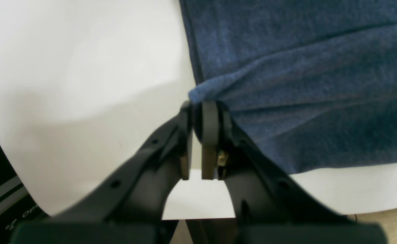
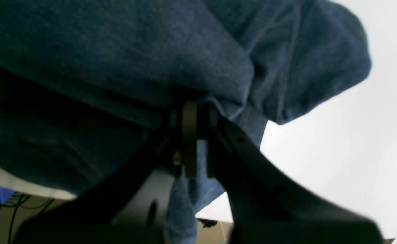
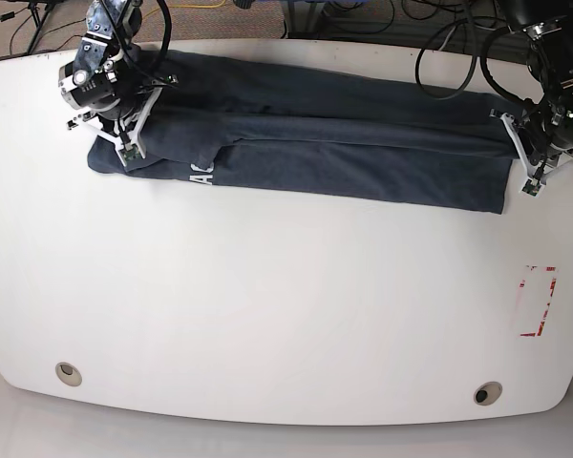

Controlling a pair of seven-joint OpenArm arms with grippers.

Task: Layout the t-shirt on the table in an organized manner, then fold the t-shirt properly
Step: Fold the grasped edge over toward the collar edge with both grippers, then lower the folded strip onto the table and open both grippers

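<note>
Down at the near edge of the glossy white table (image 3: 267,315) nothing is happening: two round metal grommet holes (image 3: 68,373) and a small red-and-white marking (image 3: 538,301) off to one side. All the action is at the far edge, where the dark slate-blue heathered t-shirt (image 3: 315,143) lies in a long band, doubled lengthwise, a scrap of white lettering (image 3: 202,172) showing. The left claw (image 1: 198,105) is clenched on a pinch of fabric at one end of the band, the edge bunched up right at its tips. At the other end the right claw (image 2: 193,113) is clenched too, cloth draped over and hanging between its black arms. I'd call this mid-fold, both ends gripped. Next move looks like a matched release: both claws opening together, letting go of the band.
</note>
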